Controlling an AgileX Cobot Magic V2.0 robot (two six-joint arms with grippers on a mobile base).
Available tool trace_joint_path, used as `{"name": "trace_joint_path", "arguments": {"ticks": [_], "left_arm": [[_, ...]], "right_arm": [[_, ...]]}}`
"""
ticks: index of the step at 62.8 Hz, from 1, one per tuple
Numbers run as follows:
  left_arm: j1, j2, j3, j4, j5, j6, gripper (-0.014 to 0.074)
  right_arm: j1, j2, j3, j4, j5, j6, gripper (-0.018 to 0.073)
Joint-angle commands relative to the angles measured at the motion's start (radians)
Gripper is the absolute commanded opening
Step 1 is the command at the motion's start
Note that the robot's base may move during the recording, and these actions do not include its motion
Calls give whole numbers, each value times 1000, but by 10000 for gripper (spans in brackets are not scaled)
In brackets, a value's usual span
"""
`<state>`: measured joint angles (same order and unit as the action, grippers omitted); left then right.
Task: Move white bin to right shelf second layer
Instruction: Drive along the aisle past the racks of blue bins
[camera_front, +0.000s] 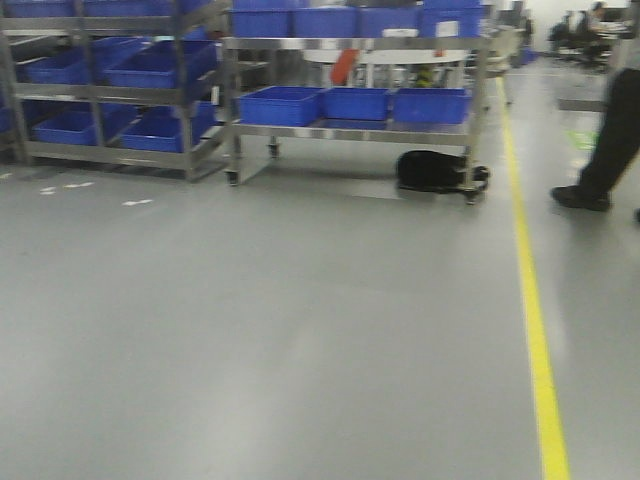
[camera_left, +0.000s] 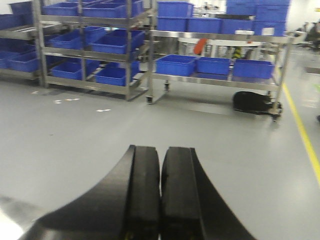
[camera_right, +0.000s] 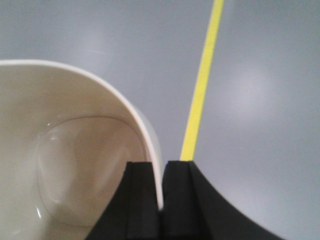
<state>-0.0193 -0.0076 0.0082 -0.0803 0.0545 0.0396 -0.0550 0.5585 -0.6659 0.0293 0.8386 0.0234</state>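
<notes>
The white bin (camera_right: 65, 150), glossy cream inside, hangs over the grey floor in the right wrist view. My right gripper (camera_right: 161, 164) is shut on its rim, one finger inside the wall and one outside. My left gripper (camera_left: 161, 148) is shut with nothing in it, held above the bare floor. The right shelf (camera_front: 350, 44) is a steel rack on castors far ahead, also seen from the left wrist (camera_left: 220, 36). Blue crates sit on its tiers. I cannot tell from here which tier is the second layer.
A second steel rack (camera_front: 110, 90) with blue crates (camera_front: 150, 70) stands at the far left. A black object (camera_front: 435, 170) lies under the right shelf. A yellow floor line (camera_front: 535, 330) runs along the right, and a person's leg (camera_front: 610, 140) stands beyond it.
</notes>
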Motion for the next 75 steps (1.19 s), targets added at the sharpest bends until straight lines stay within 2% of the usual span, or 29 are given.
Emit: {"name": "trace_joint_path", "arguments": {"ticks": [1,75], "left_arm": [[-6,-15,27,-5,-81,-5,85],[-6,-15,27,-5,-81,-5,85]], "right_arm": [[-7,0,-30,5,-80,-4,49],[-7,-1,-30,5,-74,-4,49]]}}
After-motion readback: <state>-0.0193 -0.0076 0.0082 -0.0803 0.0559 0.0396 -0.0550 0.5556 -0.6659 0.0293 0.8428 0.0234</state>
